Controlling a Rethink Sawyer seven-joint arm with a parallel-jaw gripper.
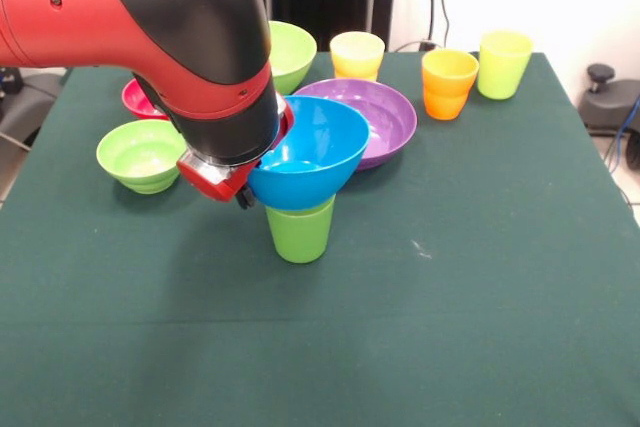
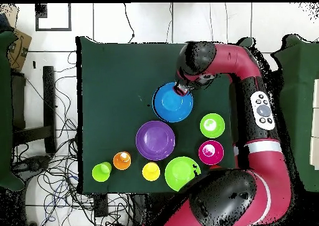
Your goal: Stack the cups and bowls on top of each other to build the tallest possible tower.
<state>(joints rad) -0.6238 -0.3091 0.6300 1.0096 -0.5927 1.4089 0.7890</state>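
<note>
The large blue bowl (image 1: 310, 152) is seen resting, tilted, on the mouth of a green cup (image 1: 300, 230) that stands upright near the middle of the green surface (image 1: 480, 277); together they form the start of the tower. The hand (image 1: 243, 190) is pressed against the bowl's rim on one side, but its fingers are mostly hidden behind the wrist, so whether it is gripping the rim or has let go cannot be told.

The step in hand is judged to be the seating of the bowl on the cup. It would be done well if the bowl were levelled and centred over the cup before release, since a wide bowl on a narrow cup is likely to tip. The hand should then be drawn away straight, without the rim being dragged.

The remaining pieces are spread behind the tower. The wide purple bowl (image 1: 375, 119) lies just behind the blue one, and the large lime bowl (image 1: 290, 52) is further back. A small lime bowl (image 1: 140, 154) and a small red bowl (image 1: 135, 99) are partly hidden by the arm. A pale yellow cup (image 1: 357, 54), an orange cup (image 1: 448, 84) and a yellow-green cup (image 1: 503, 63) stand upright. All containers appear empty.
</note>
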